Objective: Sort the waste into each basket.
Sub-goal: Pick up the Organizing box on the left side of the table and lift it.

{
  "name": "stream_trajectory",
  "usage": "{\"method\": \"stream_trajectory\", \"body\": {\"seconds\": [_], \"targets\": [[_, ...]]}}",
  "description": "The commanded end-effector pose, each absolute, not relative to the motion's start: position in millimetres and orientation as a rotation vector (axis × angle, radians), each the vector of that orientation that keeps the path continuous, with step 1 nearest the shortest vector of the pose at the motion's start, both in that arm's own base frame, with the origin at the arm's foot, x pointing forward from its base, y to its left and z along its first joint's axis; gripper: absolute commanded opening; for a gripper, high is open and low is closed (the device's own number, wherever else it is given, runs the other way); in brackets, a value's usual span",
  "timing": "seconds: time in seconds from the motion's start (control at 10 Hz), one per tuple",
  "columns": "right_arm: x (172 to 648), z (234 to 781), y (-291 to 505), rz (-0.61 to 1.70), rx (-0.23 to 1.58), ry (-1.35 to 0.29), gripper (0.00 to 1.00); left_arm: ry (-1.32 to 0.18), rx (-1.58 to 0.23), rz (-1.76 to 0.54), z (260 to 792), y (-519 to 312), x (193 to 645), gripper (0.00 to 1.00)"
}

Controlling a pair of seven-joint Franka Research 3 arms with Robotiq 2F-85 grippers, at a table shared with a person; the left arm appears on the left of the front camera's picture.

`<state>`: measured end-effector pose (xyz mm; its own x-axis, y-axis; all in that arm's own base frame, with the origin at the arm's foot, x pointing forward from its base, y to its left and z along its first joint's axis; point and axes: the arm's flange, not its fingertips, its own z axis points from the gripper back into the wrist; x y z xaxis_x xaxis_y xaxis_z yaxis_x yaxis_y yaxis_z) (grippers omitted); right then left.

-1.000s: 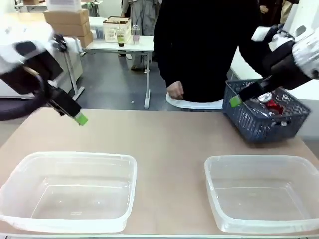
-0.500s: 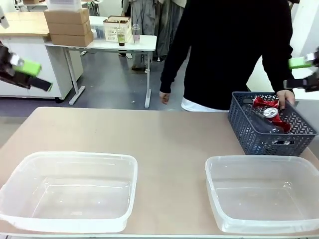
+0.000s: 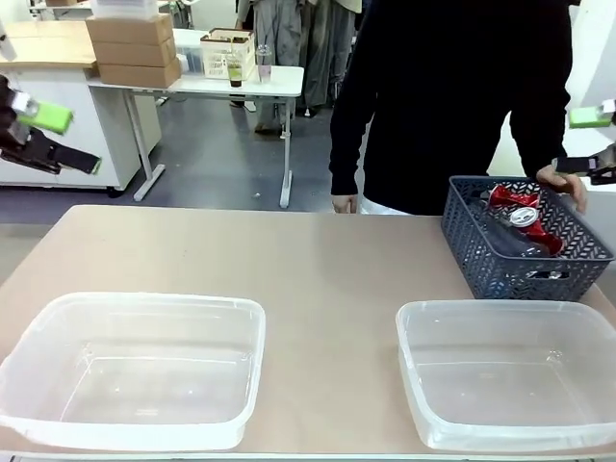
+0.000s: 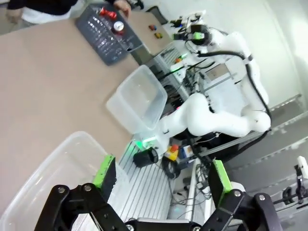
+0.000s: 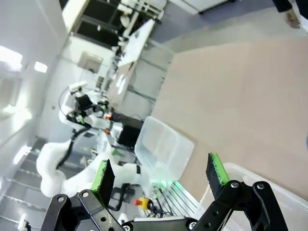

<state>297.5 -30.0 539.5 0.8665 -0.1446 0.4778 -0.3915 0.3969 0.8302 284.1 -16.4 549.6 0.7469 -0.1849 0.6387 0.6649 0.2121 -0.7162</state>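
sorting station, front view and both wrist views.

- left end effector (image 3: 77,142): at the upper left edge of the frame, jaws spread fully, nothing held. a second ago it was lower, over the far left of the counter (image 3: 327,250). it has since been raised and drawn back.
- right end effector (image 3: 577,142): at the upper right edge, jaws equally wide, nothing held. a second ago it was reached down in front of the lattice basket. it is now lifted clear of it.
- green pads (image 4: 105,171): shown well apart in the left wrist view, with only air between. the same is shown in the right wrist view.
- grey lattice basket (image 3: 527,258): upright at the far right of the counter, shifted slightly right within the last second. a person's hand (image 3: 563,181) is rested on its far rim.
- waste: red cans (image 3: 508,198) and a clear bottle (image 3: 515,239), all lying inside the lattice basket.
- left clear tub (image 3: 144,301) and right clear tub (image 3: 500,308): in the lower frame, unmoved, both empty.

assessment: the sorting is judged not yet begun. with both arms withdrawn, the basket is left reachable for a first pick.
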Motion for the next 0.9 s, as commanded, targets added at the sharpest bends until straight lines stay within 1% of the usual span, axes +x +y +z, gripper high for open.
{"method": "stream_trajectory", "body": {"seconds": [0.0,0.2,0.3,0.4,0.5,0.6,0.7,0.8], "targets": [[298,544,-35,0.192,1.161,-0.574,1.00,-0.507,-1.212,-0.648,554,-15,283,1.00],[298,544,-35,0.192,1.161,-0.574,1.00,-0.507,-1.212,-0.648,554,-15,283,1.00],[294,544,-31,0.178,1.142,-0.539,1.00,-0.507,-1.212,-0.648,554,-15,283,1.00],[295,551,-12,0.215,1.147,-0.480,1.00,-0.480,-1.185,-0.628,554,-14,280,1.00],[296,563,17,0.230,1.121,-0.435,1.00,-0.397,-1.096,-0.688,560,-13,273,1.00],[300,575,56,0.211,1.067,-0.402,1.00,-0.340,-0.940,-0.688,566,-1,264,1.00],[304,583,108,0.245,1.001,-0.343,1.00,-0.286,-0.782,-0.656,569,15,255,1.00],[306,581,162,0.299,0.939,-0.264,1.00,-0.251,-0.670,-0.598,566,30,247,1.00]]}}
